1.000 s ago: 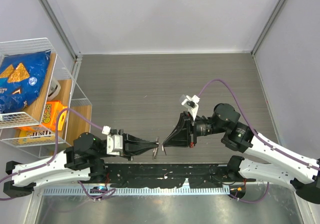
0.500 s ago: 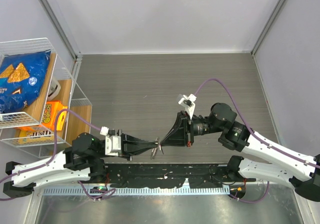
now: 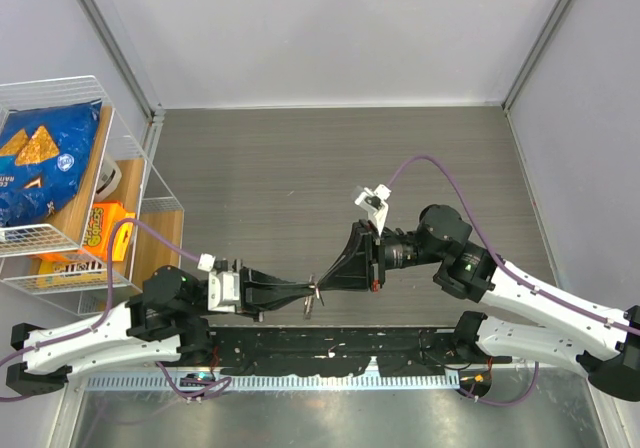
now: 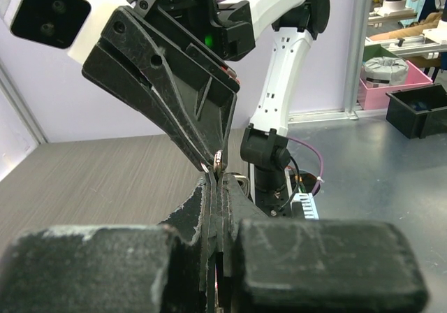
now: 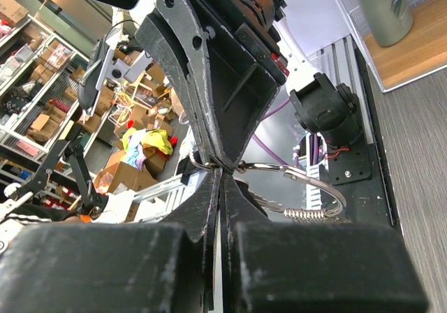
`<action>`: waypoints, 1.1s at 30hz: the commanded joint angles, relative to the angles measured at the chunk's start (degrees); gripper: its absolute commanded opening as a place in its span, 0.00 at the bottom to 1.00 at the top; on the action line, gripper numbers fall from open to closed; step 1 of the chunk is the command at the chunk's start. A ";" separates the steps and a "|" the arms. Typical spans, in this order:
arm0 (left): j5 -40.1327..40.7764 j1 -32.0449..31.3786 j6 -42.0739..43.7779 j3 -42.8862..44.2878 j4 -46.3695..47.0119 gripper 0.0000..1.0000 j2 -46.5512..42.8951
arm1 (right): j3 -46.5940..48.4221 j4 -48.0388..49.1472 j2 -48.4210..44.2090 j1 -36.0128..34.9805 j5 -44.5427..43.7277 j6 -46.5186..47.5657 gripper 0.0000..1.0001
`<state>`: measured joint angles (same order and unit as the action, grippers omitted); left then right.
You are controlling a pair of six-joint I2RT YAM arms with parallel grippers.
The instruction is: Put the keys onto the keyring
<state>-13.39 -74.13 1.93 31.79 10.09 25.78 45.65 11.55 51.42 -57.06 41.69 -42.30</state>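
Note:
My left gripper [image 3: 312, 289] and right gripper [image 3: 323, 287] meet tip to tip well above the near middle of the table. The left gripper [image 4: 216, 177] is shut on the keyring [image 3: 310, 305], which hangs just below its tips. In the right wrist view the keyring [image 5: 294, 174] is a silver wire loop with a small coil, reaching right from the meeting point. The right gripper [image 5: 222, 172] is shut on a thin pinkish key, seen edge-on between its fingers, with its tip against the ring. A small silver loop [image 4: 219, 161] shows where the tips touch. Other keys are not in view.
A white wire rack [image 3: 120, 118] at the left holds a blue chip bag [image 3: 40, 158] and an orange snack bag [image 3: 100, 230]. A black rail [image 3: 330, 344] runs along the near edge between the arm bases. Grey walls close the back and right.
The right gripper has moved left until its tips touch the left gripper's tips. The left gripper has barely moved and still holds the keyring.

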 commanded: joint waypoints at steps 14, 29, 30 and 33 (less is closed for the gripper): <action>-0.68 -0.05 0.53 0.03 3.89 0.00 -0.29 | 1.73 7.52 -0.61 -0.42 1.02 -4.71 0.06; 2.04 -0.05 2.37 -0.06 2.31 0.00 -0.38 | 0.94 7.34 -4.13 -0.77 -0.91 -9.28 0.06; 2.48 -0.14 2.55 -0.32 2.48 0.00 -0.47 | 0.67 7.87 -4.39 -0.86 -1.43 -10.33 0.06; 3.54 -0.14 2.90 -1.38 4.67 0.00 -0.90 | -0.21 8.40 -4.40 -1.74 -2.67 -11.22 0.06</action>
<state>-12.40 -74.17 3.42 31.35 10.70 25.74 45.63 15.75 48.23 -57.67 40.69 -50.63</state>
